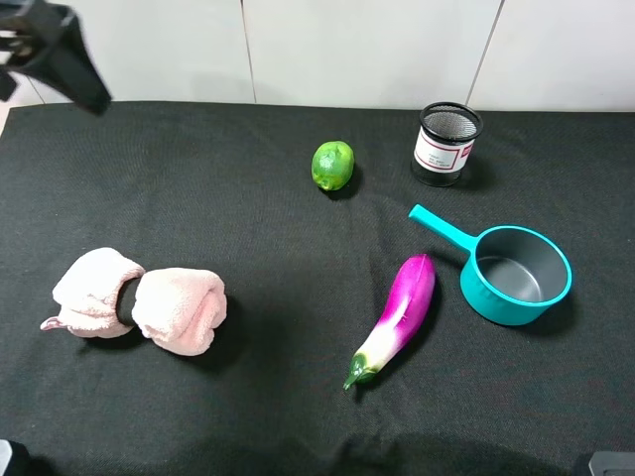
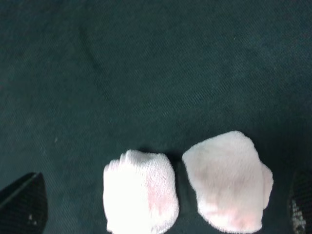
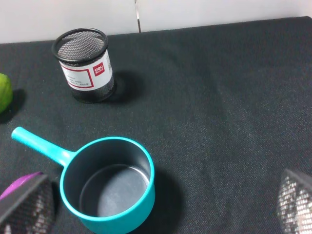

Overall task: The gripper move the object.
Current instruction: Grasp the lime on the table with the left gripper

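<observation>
Overhead view: I see the lime (image 1: pixel 332 165) lying on the black cloth (image 1: pixel 228 218) near the far edge, left of the mesh pen cup (image 1: pixel 446 144) and apart from it. No gripper touches it. Of the left arm (image 1: pixel 58 52) only a blurred black part enters at the far left corner; I cannot make out its fingers here.

Left wrist view: the left gripper (image 2: pixel 161 209) has its fingers spread wide, one tip at each lower corner, both cut off by the frame. It hangs over the pink rolled towel (image 2: pixel 141 197), whose near end is cropped. The lime is out of this view.

Right wrist view: the right gripper (image 3: pixel 160 204) is likewise spread wide and holds nothing. The lime shows only as a green sliver at the frame edge (image 3: pixel 4 92). The eggplant (image 3: pixel 19 179) is mostly hidden behind a finger, though the overhead view shows it whole beside the teal pot (image 3: pixel 122 219). The cup's label reads "deli" in red; its smaller print is illegible to me.
</observation>
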